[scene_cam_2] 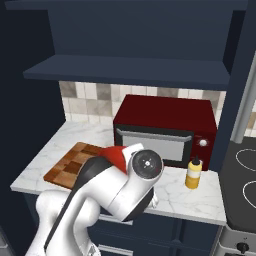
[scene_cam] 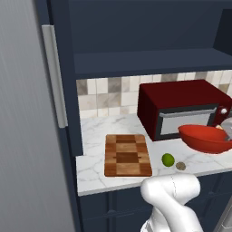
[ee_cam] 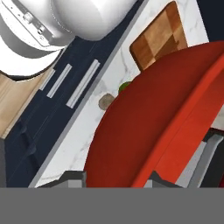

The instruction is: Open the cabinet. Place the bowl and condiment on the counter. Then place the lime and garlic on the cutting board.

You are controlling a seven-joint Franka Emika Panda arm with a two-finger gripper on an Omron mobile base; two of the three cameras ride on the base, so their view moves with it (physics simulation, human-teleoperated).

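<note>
The red bowl [scene_cam: 205, 137] hangs tilted above the marble desk [scene_cam: 95, 174], in front of the dark red microwave [scene_cam: 181, 106], its rim pinched between the fingers of the end effector [ee_cam: 179, 177]. At the bowl's seven o'clock, the lime [scene_cam: 168, 159] and garlic [scene_cam: 181, 166] lie side by side on the desk, just right of the cutting board [scene_cam: 127, 155]. The yellow condiment [scene_cam_2: 193, 173] stands at the microwave's lower right corner.
</note>
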